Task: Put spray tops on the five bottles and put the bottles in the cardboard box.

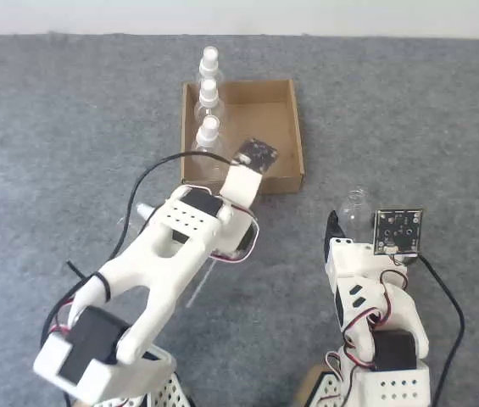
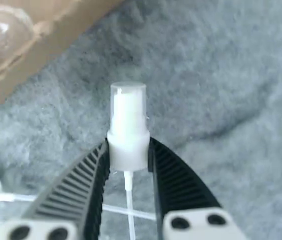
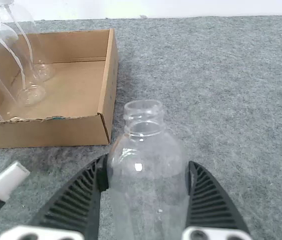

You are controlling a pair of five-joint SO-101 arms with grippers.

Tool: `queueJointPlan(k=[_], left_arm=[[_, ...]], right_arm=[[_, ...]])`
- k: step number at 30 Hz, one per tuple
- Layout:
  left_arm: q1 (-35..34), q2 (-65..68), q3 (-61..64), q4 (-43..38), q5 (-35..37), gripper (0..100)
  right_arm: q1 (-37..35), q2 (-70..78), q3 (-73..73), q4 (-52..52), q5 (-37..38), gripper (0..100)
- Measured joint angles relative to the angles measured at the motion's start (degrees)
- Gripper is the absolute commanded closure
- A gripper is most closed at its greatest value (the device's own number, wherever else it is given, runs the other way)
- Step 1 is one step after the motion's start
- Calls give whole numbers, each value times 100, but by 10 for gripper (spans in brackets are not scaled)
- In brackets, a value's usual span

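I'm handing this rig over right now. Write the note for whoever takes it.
Left tool: shut on a spray top, just off the box front wall.
Right tool: shut on a bottle, upright, neck open, no top on it.
Done: three capped bottles stand in the box along one side.
Left: fit the spray top on the held bottle and box it. I cannot place the fifth bottle.

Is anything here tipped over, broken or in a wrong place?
Nothing stands out. Three capped bottles stand upright in the cardboard box, the left gripper holds a spray top, and the right gripper holds an open bottle upright.
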Motion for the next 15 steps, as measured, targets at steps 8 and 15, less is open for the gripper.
queueJointPlan(k=[8, 15], left_arm=[[18, 0, 9, 387, -1451, 878], [18, -9, 9, 677, -1495, 787]], right_arm=[[0, 0, 0, 0, 0, 898], [0, 0, 0, 0, 0, 898]])
